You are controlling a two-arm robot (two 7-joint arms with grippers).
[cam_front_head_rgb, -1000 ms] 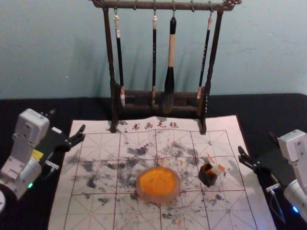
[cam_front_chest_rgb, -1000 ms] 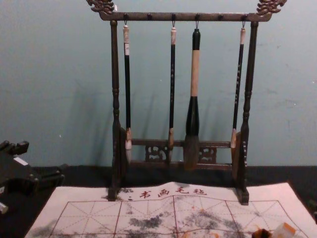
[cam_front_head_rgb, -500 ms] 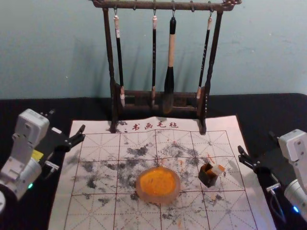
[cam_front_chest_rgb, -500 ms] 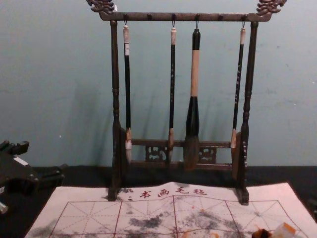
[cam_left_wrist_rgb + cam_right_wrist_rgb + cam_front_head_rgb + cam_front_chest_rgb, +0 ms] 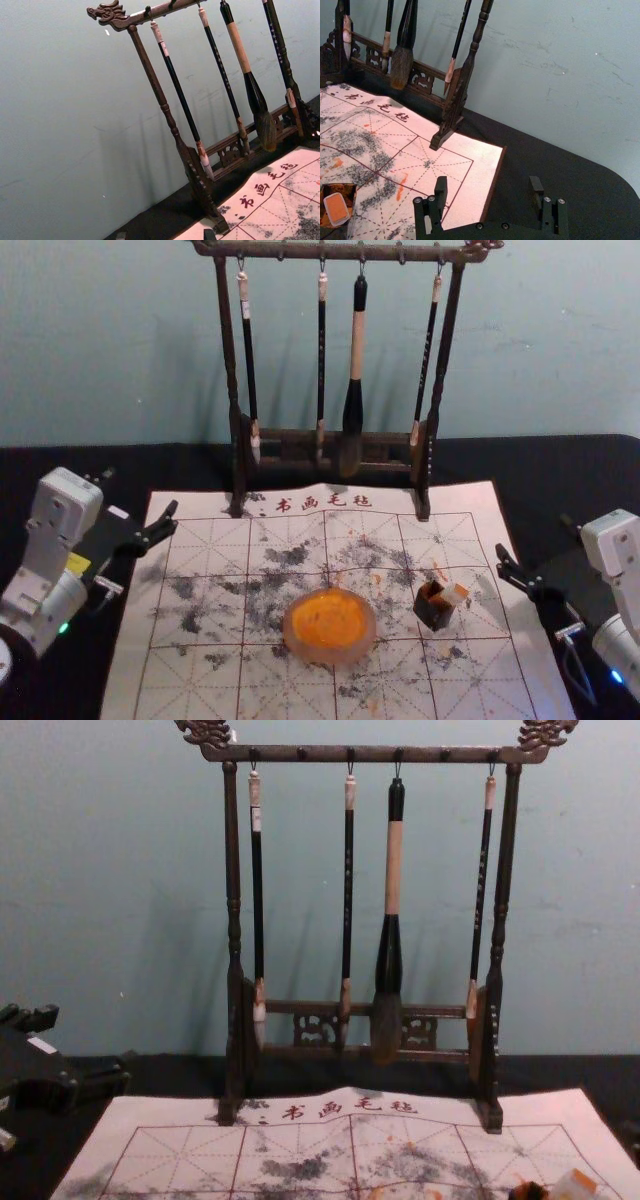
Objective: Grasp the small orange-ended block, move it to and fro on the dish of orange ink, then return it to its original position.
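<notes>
The orange-ended block [image 5: 454, 594] leans in a small dark box [image 5: 434, 612], its orange end tilted up over the rim. In the right wrist view the block [image 5: 337, 208] shows its orange face. The round dish of orange ink [image 5: 329, 625] lies on the mat, left of the box. My right gripper [image 5: 536, 540] is open off the mat's right edge, to the right of the block; the right wrist view shows the gripper [image 5: 487, 190] with nothing between its fingers. My left gripper [image 5: 140, 492] stays parked open at the mat's left edge, also in its wrist view [image 5: 165, 234].
A dark wooden rack [image 5: 234, 390] with hanging brushes, among them a thick one [image 5: 352, 420], stands across the mat's back edge. The ink-stained calligraphy mat [image 5: 200, 670] lies on a black-covered table [image 5: 90, 455]. The wall [image 5: 560, 340] rises behind the rack.
</notes>
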